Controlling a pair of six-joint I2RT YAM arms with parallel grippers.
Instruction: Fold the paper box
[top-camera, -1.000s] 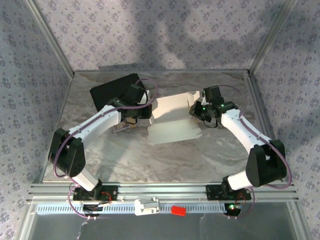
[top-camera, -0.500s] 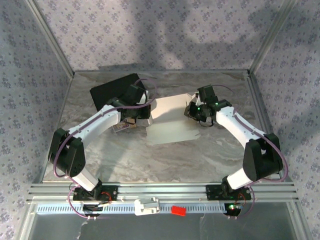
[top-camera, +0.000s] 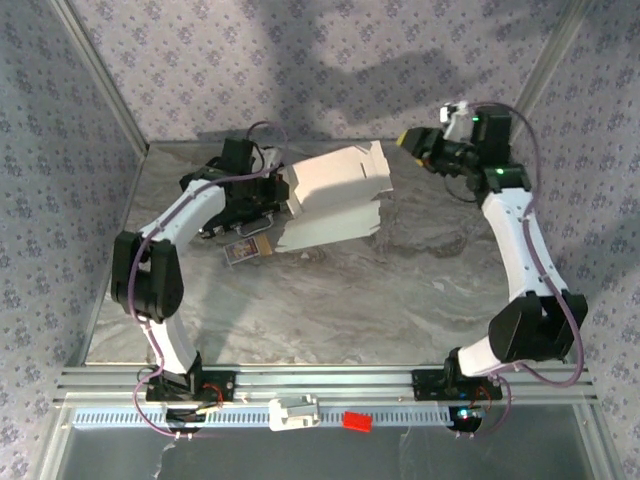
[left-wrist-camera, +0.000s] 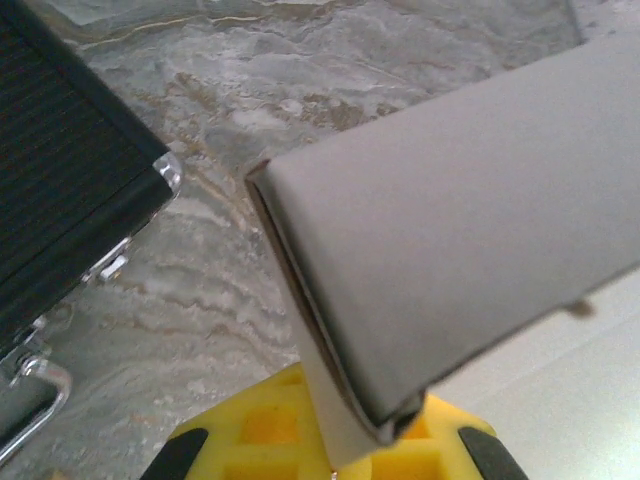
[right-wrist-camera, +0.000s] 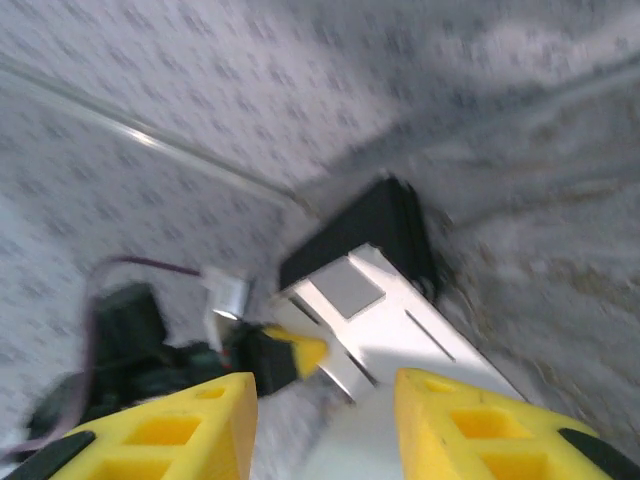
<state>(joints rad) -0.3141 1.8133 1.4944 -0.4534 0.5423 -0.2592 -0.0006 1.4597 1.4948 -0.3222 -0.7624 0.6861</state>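
near the black case (left-wrist-camera: 60, 200), left claw (left-wrist-camera: 335, 445) clamps the paper box (left-wrist-camera: 450, 250).

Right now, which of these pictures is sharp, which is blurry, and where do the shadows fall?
Top view: sharp and evenly lit, with broad soft shadows across the back wall. Left wrist view: the paper box sits very close and looks grey and soft-edged, while the black case is crisper. Right wrist view: smeared and blurry except for the claw's own yellow fingers.
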